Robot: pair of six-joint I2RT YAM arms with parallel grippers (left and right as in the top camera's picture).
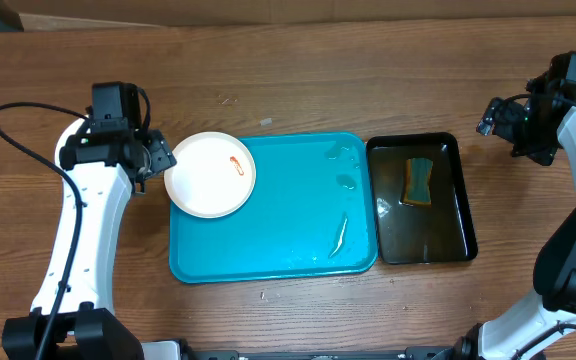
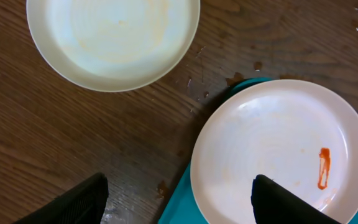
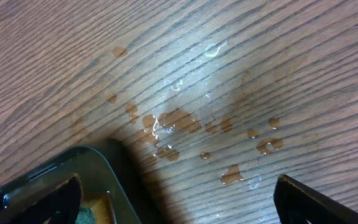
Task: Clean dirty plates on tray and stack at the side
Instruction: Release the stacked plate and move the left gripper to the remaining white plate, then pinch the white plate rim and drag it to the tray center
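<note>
The left gripper [image 2: 179, 183] stands open and holds nothing. One finger [image 2: 284, 202] hangs over the near rim of a white plate [image 2: 281, 149] marked with a red-orange smear [image 2: 323, 168], and the other is over the bare wooden table [image 2: 73, 124]. That plate sits on a corner of the turquoise tray [image 2: 174, 208], overhanging its edge. Beyond the fingers and apart from it, a pale plate [image 2: 114, 40] lies on the wood. The right gripper [image 3: 179, 180] is spread wide and empty above wet drops [image 3: 173, 121]. Beside one fingertip is a corner of the black tub [image 3: 98, 162], with a sponge [image 3: 92, 208] in it.
</note>
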